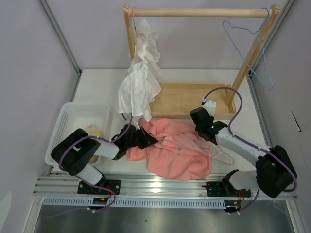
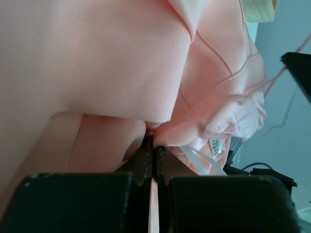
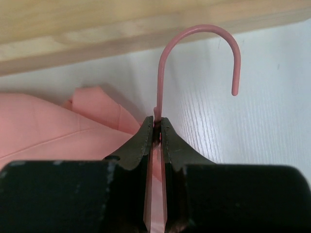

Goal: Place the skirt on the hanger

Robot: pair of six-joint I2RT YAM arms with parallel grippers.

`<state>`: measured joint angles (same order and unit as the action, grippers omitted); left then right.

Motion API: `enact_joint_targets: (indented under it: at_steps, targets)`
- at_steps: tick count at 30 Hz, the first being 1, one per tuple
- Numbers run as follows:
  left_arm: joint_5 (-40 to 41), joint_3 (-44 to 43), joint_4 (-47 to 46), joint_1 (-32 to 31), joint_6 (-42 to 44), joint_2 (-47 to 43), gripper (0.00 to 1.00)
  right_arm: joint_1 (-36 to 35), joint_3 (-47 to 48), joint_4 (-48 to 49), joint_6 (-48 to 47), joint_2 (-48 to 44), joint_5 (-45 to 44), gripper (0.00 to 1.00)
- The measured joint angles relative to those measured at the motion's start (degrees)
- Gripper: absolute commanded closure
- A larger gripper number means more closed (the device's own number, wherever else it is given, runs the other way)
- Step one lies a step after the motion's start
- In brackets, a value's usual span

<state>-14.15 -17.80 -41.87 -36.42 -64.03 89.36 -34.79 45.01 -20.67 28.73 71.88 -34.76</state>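
The salmon-pink skirt [image 1: 180, 153] lies crumpled on the table between the arms. My left gripper [image 1: 148, 138] is shut on a fold at its left edge; the left wrist view shows the closed fingertips [image 2: 154, 143] pinching the pink fabric [image 2: 112, 63]. My right gripper [image 1: 198, 118] is at the skirt's far right edge and is shut on the neck of the pink wire hanger [image 3: 194, 34], whose hook points toward the wooden base. The jaws [image 3: 156, 124] clamp the wire just below the hook. Part of the hanger's thin wire [image 1: 222, 156] shows right of the skirt; the rest is hidden.
A wooden rack [image 1: 199, 12] stands at the back on a wooden base [image 1: 194, 97]. A white ruffled garment [image 1: 141, 77] hangs at its left end and a light-blue hanger [image 1: 252, 48] at its right. A white basket [image 1: 73, 121] with a yellowish cloth [image 1: 95, 130] sits at left.
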Motion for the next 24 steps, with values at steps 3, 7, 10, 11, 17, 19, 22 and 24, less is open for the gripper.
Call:
enact_joint_targets:
  at_steps: [3,7,10,11,17,19,22,24]
  targets:
    - [0.7,-2.4,5.2,0.0,3.0,-1.2,1.00,-1.3,0.4,0.0,1.6,6.9,-1.0,1.00]
    - [1.4,-5.6,11.8,0.0,7.3,-0.9,0.97,-3.0,2.4,-0.9,3.7,14.2,-2.7,1.00]
    - [2.0,-6.3,13.9,0.0,10.1,-1.1,0.80,-3.5,3.0,-1.4,4.7,15.7,-3.9,1.00]
    - [2.2,-6.3,14.8,0.0,11.0,-1.6,0.73,-3.6,3.2,-1.6,4.9,15.8,-4.1,1.00]
    - [5.5,-5.6,21.0,-0.7,17.9,-11.5,0.61,-3.7,5.0,-2.7,5.9,17.6,-5.8,1.00]
    - [6.5,-5.6,22.6,-0.8,20.1,-15.3,0.61,-3.8,5.4,-3.3,6.3,18.4,-6.6,1.00]
    - [7.5,-6.3,25.5,-1.0,23.5,-19.2,0.63,-4.0,6.4,-4.5,6.9,19.8,-7.8,1.00]
    - [7.9,-7.0,27.2,-1.2,25.2,-19.9,0.66,-4.3,7.1,-5.2,7.3,20.6,-8.5,1.00]
